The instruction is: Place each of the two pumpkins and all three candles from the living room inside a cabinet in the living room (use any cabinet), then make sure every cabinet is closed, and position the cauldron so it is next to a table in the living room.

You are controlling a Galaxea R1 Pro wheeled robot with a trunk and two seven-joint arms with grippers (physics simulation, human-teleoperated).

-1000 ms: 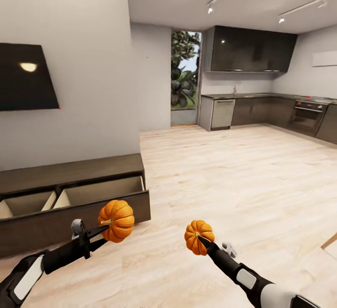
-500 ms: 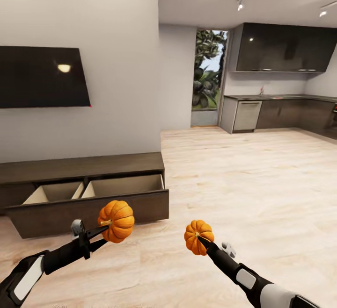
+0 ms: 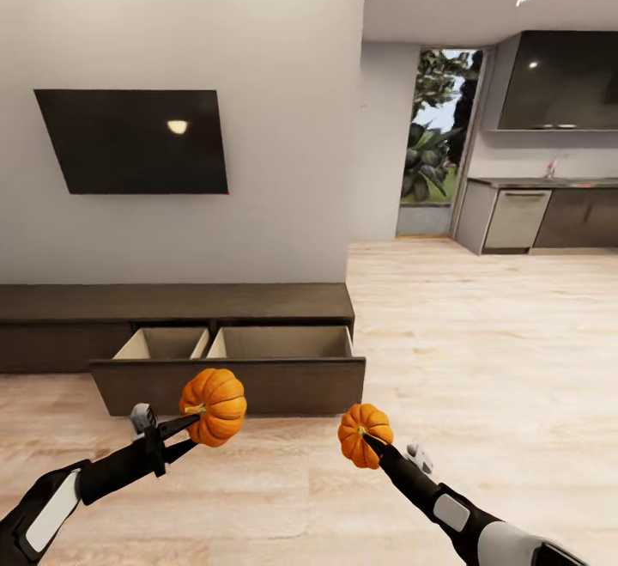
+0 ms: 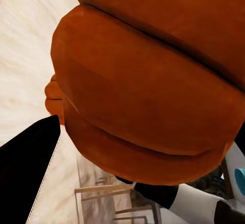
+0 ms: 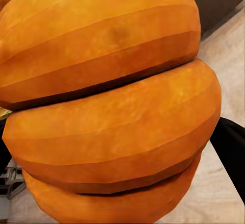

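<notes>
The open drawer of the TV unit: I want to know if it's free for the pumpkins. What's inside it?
The drawer shows two compartments with bare pale walls. Its dark front panel hides their floors, so anything lying low can't be ruled out.

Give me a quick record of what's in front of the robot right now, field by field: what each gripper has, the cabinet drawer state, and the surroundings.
left gripper: shut on the left pumpkin, held in the air
right gripper: shut on the right pumpkin, held in the air
cabinet: long low dark-brown unit against the wall
drawer: pulled open, two pale compartments showing, nothing seen inside
pumpkins versus drawer: both short of it, not yet inside
wall above cabinet: dark TV
background right: kitchen units, window with plants
candles: none seen
</notes>
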